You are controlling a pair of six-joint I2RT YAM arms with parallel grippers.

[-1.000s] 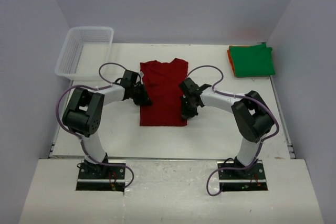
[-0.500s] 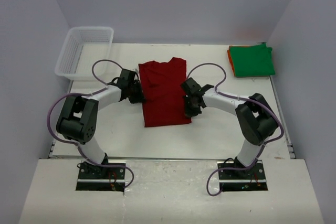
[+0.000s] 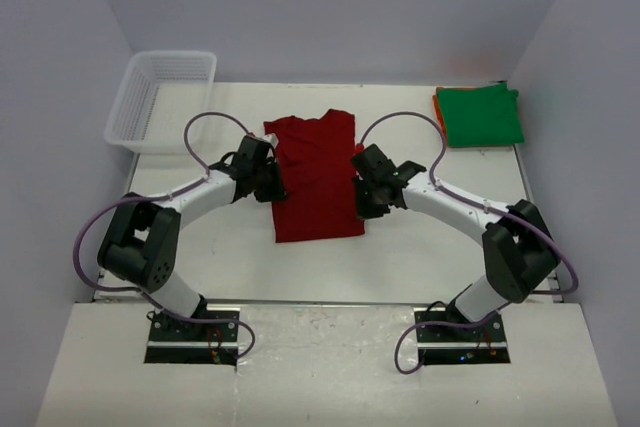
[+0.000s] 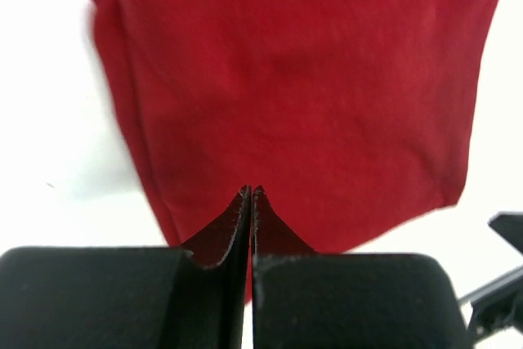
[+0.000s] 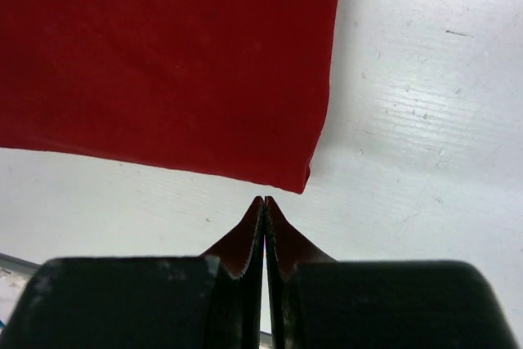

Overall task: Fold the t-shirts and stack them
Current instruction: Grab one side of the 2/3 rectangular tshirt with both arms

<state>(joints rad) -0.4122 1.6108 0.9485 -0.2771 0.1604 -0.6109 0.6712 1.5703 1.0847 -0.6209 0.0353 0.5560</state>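
Both jaw pairs pressed together, pinching nothing. Lies on white table (image 3: 420,247) between left gripper (image 3: 272,185) and right gripper (image 3: 365,202): dark red cloth t-shirt (image 3: 315,182), long axis near-to-far, equally near both; left tips over its edge, right tips just off its near corner.

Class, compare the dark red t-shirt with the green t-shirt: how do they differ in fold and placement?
The dark red t-shirt is a long strip, neckline showing; the green t-shirt is folded into a compact square. The red one lies by itself in the middle; the green one sits on the orange t-shirt at the far right corner. Both lie flat.
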